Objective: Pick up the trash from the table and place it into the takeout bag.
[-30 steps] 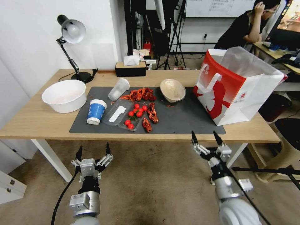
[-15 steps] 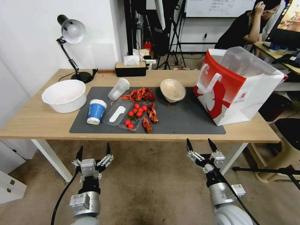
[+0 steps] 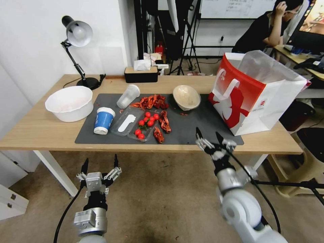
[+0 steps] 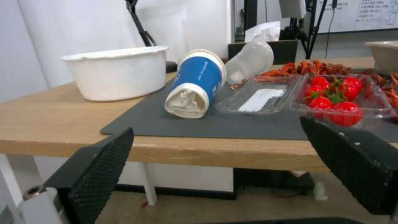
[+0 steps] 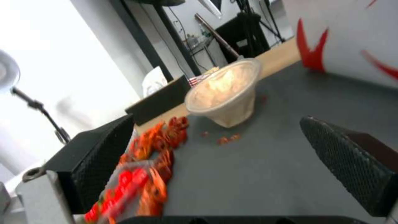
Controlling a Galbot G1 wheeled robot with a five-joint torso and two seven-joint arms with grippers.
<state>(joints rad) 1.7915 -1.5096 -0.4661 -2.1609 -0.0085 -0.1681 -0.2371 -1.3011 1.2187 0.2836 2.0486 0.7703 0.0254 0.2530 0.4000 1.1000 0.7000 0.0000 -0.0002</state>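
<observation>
A robotics lab or office workroom, with a table dressed up as a meal scene.

Behind the light-wood table [image 3: 40, 131] stand black tripods [image 3: 187, 37] and light stands, a whiteboard [image 3: 236, 8] hangs on the far wall, and a person sits at a desk with a monitor [image 3: 314, 20]. A desk lamp [image 3: 77, 37] and tissue box [image 3: 141, 72] sit on the table.

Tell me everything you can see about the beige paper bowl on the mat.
The beige paper bowl looks like thin paper, wide at the rim and narrowing toward its base. It is tilted on the dark grey mat, its opening turned partly toward the robot, with a pale crumpled lining or filling inside. It rests apart from the takeout bag. Small red scraps lie on the mat beside it.
</observation>
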